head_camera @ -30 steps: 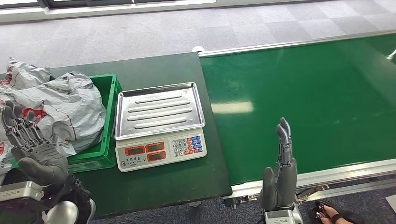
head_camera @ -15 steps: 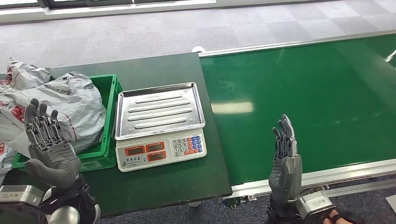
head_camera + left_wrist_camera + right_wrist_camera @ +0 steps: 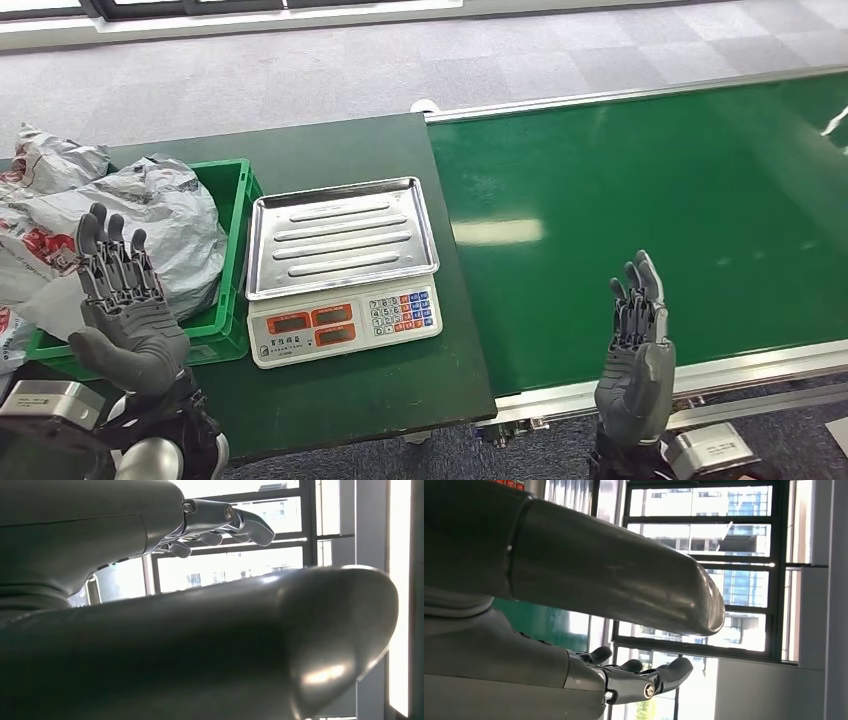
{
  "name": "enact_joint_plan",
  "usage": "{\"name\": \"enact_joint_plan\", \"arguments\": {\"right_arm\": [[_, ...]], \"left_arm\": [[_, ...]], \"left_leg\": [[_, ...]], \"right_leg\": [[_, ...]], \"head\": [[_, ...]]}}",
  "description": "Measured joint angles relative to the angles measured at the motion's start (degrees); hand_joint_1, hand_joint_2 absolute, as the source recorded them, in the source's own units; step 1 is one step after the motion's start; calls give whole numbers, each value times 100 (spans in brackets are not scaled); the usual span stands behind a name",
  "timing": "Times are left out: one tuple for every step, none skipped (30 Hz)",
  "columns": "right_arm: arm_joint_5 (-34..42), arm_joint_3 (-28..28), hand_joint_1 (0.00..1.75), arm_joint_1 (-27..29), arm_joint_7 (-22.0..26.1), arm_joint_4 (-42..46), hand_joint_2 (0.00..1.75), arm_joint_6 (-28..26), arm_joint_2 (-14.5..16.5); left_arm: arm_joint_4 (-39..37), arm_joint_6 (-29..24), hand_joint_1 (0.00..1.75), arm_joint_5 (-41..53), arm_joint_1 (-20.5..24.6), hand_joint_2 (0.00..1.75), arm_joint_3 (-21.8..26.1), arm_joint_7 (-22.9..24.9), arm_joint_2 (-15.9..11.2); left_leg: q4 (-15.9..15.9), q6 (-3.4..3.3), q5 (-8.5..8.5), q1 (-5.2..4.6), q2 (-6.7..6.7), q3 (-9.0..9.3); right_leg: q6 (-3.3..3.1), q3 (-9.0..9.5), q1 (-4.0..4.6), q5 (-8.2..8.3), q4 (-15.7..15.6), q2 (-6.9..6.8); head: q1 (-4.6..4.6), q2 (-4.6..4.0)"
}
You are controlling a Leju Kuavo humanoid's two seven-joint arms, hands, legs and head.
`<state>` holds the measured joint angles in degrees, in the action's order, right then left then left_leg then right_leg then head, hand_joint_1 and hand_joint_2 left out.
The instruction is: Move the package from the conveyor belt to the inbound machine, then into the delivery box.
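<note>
Sitting on the dark table's left side, the green crate [image 3: 232, 262] holds a crumpled grey package [image 3: 150, 225] that bulges above its rim, with more grey bags [image 3: 45, 160] heaped just left of it. Right of the crate stands the scale [image 3: 343, 270], its steel tray bare. The green conveyor belt [image 3: 650, 200] runs along the right. The left hand [image 3: 125, 310] is raised near the crate, fingers spread, holding nothing. The right hand [image 3: 635, 345], upright at the belt's near edge, is likewise empty.
</note>
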<state>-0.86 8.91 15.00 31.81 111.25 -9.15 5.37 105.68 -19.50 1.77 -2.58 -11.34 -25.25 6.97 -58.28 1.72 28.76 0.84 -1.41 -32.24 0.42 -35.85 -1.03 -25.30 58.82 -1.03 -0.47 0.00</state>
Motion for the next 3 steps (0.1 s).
{"name": "enact_joint_plan", "arguments": {"right_arm": [[1,-14,0,13,-1,10,0,2,10],[1,-29,0,26,-2,20,0,2,20],[1,-36,0,33,-2,23,0,2,24]], "left_arm": [[0,0,0,10,0,0,0,11,9],[0,0,0,19,0,0,0,31,18],[0,0,0,23,0,0,0,41,22]], "left_leg": [[0,0,0,0,0,1],[0,0,0,0,0,1],[0,0,0,0,0,2]], "right_leg": [[0,0,0,0,0,0],[0,0,0,0,0,0],[0,0,0,0,0,0]], "head": [[1,0],[1,0],[0,0]]}}
